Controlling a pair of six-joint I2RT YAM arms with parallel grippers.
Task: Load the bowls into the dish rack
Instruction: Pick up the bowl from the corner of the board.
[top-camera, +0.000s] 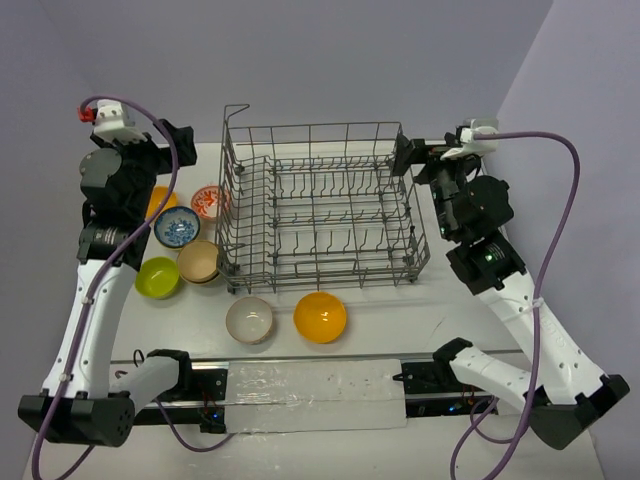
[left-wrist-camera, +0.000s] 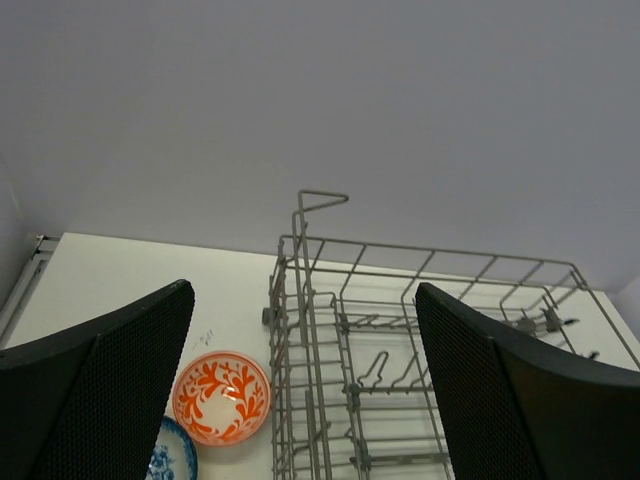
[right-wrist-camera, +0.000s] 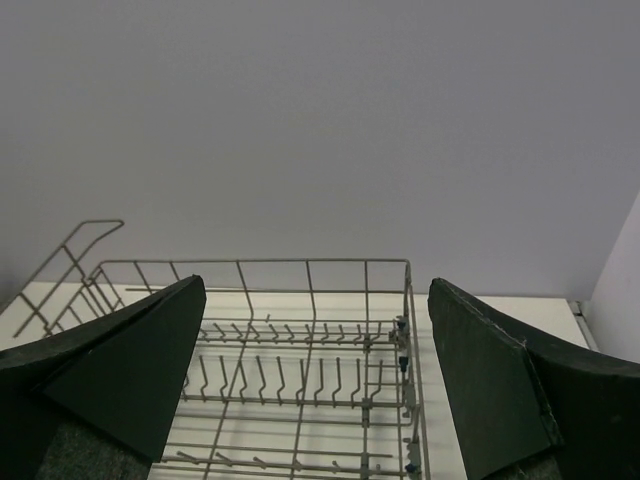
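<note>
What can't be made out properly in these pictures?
Top view: one orange-yellow bowl sits mostly hidden behind the left arm.
Left wrist view: the blue-patterned bowl is cut off by the bottom edge and a finger of the left pincer.
Right wrist view: no bowls show; the near side of the dish rack is cut off by the bottom edge and right pincer.

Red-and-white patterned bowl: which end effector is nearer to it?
Left. The left end effector hovers close by, the bowl just below it; the right end effector is at the dish rack's opposite, right side.
</note>
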